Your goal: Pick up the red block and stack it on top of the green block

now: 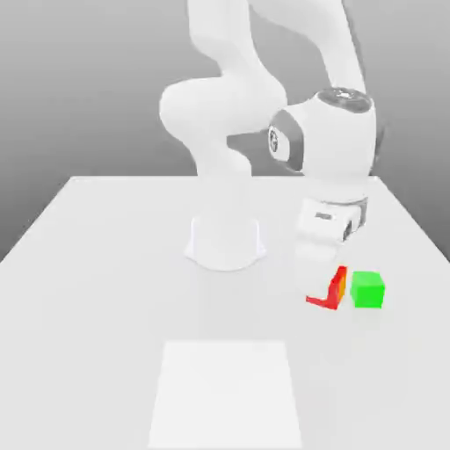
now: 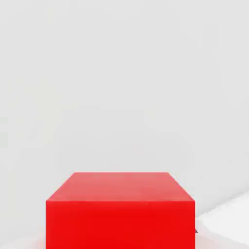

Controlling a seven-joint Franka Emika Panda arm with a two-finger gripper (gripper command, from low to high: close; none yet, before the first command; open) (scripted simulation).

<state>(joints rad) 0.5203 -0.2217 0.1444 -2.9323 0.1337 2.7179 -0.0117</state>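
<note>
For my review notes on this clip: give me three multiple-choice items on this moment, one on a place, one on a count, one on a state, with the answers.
1. Where is the green block relative to the red block in the exterior view?
A. on that view's right
B. on that view's left
C. on top of it

2. How many blocks are on the table?
A. one
B. two
C. four

3. What is the gripper doing?
A. wide open above the table
B. shut on the red block
C. shut on the green block

Answers: 1 A, green sits beside red on that side. 2 B, one red, one green. 3 B, the hand is down at the red block.

Bright, even, soft light; faint shadows.
</note>
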